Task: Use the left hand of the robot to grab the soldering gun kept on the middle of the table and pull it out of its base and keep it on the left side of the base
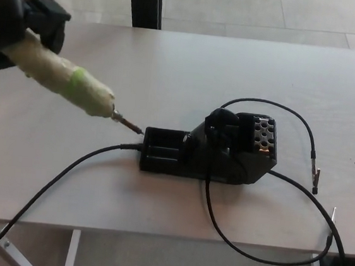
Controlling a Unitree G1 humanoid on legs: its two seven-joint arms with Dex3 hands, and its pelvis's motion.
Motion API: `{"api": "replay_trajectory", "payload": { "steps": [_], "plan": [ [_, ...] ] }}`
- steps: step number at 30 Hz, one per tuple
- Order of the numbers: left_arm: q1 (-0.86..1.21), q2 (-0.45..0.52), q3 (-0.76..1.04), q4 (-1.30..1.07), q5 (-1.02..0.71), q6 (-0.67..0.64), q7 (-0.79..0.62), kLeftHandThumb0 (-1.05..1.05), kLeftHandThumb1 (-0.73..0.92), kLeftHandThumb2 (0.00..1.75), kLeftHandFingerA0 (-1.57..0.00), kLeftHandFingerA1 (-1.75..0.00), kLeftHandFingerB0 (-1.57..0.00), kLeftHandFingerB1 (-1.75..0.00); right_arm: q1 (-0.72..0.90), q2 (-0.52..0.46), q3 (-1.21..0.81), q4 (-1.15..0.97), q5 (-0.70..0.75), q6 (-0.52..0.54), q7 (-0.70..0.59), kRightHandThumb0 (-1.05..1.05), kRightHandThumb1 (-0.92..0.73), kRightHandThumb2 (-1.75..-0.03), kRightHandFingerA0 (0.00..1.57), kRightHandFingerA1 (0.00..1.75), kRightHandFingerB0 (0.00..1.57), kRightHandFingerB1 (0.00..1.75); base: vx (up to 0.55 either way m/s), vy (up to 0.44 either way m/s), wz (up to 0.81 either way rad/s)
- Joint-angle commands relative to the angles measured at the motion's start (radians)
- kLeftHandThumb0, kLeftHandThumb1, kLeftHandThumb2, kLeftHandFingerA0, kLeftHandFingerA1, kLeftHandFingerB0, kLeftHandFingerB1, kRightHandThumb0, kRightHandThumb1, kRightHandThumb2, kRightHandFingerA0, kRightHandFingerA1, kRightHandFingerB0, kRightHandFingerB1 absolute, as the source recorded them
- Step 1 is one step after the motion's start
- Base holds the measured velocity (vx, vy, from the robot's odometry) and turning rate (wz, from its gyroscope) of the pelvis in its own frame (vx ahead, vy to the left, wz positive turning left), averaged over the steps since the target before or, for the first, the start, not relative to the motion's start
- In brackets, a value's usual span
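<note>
Upper left: left hand (20, 24) fingers clamped round soldering gun (68, 83), tip just left of base (210, 152).

Robot hand (17, 24) cropped, blurred.

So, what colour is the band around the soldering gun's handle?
Green, on a pale, wrapped handle; the band shows in the head view.

Pale cream soldering gun (68, 82) with green band; black base (210, 152); beige table (171, 69)
</note>
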State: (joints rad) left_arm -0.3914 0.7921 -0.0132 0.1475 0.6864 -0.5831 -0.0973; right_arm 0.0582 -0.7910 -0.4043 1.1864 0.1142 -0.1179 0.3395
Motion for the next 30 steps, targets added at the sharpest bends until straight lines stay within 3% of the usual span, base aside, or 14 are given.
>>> {"api": "replay_trajectory", "payload": {
  "steps": [1,5,6,7,10,11,16,18,19,22,23,27,29,30],
  "plan": [
    [0.142,-0.09,0.047,-0.026,-0.08,0.085,0.045,-0.12,0.58,1.02,-0.87,-1.75,-0.65,-1.67,0.0,-0.021,-0.002,0.004,0.005,-0.001,-0.017,-0.54,-0.78,-0.63,0.69,0.56,0.5,0.44,0.0,0.0,0.0],
    [0.225,-0.15,0.053,-0.053,-0.065,0.111,0.057,-0.14,0.55,1.15,-0.9,-1.75,-0.72,-1.53,-0.007,-0.017,0.009,0.004,-0.005,-0.008,-0.021,-0.54,-0.78,-0.63,0.68,0.54,0.51,0.44,0.0,0.0,0.0],
    [0.245,-0.179,0.048,-0.05,-0.069,0.118,0.067,-0.21,0.54,1.16,-1.22,-1.42,-0.92,-1.24,-0.008,-0.018,0.01,0.002,-0.004,-0.006,-0.018,-0.53,-0.78,-0.63,0.68,0.56,0.51,0.44,0.0,0.0,0.0],
    [0.255,-0.195,0.045,-0.055,-0.07,0.134,0.061,-0.17,0.57,1.17,-0.92,-1.75,-0.71,-1.56,-0.008,-0.018,0.01,0.001,-0.004,-0.008,-0.018,-0.54,-0.78,-0.64,0.69,0.56,0.51,0.44,0.0,0.0,0.0],
    [0.287,-0.25,0.026,-0.072,-0.038,0.164,0.078,-0.19,0.54,1.15,-1.18,-1.41,-0.92,-1.23,-0.02,-0.018,0.01,-0.002,0.0,-0.001,-0.007,-0.53,-0.78,-0.64,0.67,0.56,0.5,0.44,0.0,0.0,0.0],
    [0.291,-0.257,0.026,-0.074,-0.039,0.168,0.079,-0.12,0.58,1.09,-0.88,-1.75,-0.68,-1.6,-0.023,-0.018,0.012,-0.001,-0.002,-0.001,-0.008,-0.53,-0.78,-0.63,0.68,0.54,0.5,0.44,0.0,0.0,0.0],
    [0.31,-0.317,-0.008,-0.063,-0.008,0.19,0.106,-0.09,0.56,1.19,-0.94,-1.75,-0.7,-1.64,-0.042,-0.017,0.015,0.004,-0.004,0.018,-0.02,-0.53,-0.77,-0.63,0.7,0.55,0.52,0.44,0.0,0.0,0.0],
    [0.319,-0.335,-0.02,-0.086,-0.001,0.226,0.09,-0.11,0.55,1.18,-1.25,-1.45,-0.96,-1.26,-0.037,-0.016,0.015,-0.003,-0.003,0.011,-0.019,-0.53,-0.77,-0.63,0.7,0.56,0.52,0.45,0.0,0.0,0.0],
    [0.322,-0.339,-0.025,-0.095,0.001,0.243,0.08,-0.09,0.57,1.17,-0.92,-1.75,-0.74,-1.55,-0.038,-0.016,0.016,-0.002,-0.005,0.012,-0.022,-0.53,-0.77,-0.63,0.7,0.56,0.53,0.45,0.0,0.0,0.0],
    [0.321,-0.333,-0.045,-0.111,0.024,0.282,0.053,-0.09,0.54,1.14,-1.22,-1.46,-0.92,-1.25,-0.039,-0.015,0.015,-0.009,-0.002,0.019,-0.02,-0.52,-0.77,-0.63,0.7,0.58,0.52,0.46,0.0,0.0,0.0],
    [0.322,-0.329,-0.051,-0.114,0.027,0.286,0.051,-0.04,0.57,1.1,-0.9,-1.75,-0.7,-1.57,-0.04,-0.015,0.014,-0.01,-0.001,0.023,-0.02,-0.52,-0.77,-0.63,0.7,0.58,0.52,0.46,0.0,0.0,0.0],
    [0.312,-0.31,-0.077,-0.108,0.058,0.326,0.035,-0.1,0.62,1.01,-0.87,-1.75,-0.69,-1.42,-0.042,-0.015,0.012,0.0,-0.001,0.016,-0.019,-0.51,-0.76,-0.63,0.7,0.57,0.51,0.45,0.0,0.0,0.0],
    [0.297,-0.301,-0.095,-0.132,0.092,0.424,-0.047,-0.18,0.7,0.78,-0.8,-1.51,-0.53,-0.7,-0.051,-0.014,0.009,0.008,0.003,0.027,-0.015,-0.49,-0.76,-0.63,0.7,0.57,0.51,0.45,0.0,0.0,0.0],
    [0.27,-0.246,-0.136,-0.145,0.192,0.48,-0.159,-0.28,0.43,0.92,-0.35,-0.66,-0.13,-0.52,-0.05,-0.013,0.008,0.01,0.005,0.022,-0.012,-0.47,-0.76,-0.63,0.69,0.57,0.5,0.46,0.0,0.0,0.0]
  ]
}}
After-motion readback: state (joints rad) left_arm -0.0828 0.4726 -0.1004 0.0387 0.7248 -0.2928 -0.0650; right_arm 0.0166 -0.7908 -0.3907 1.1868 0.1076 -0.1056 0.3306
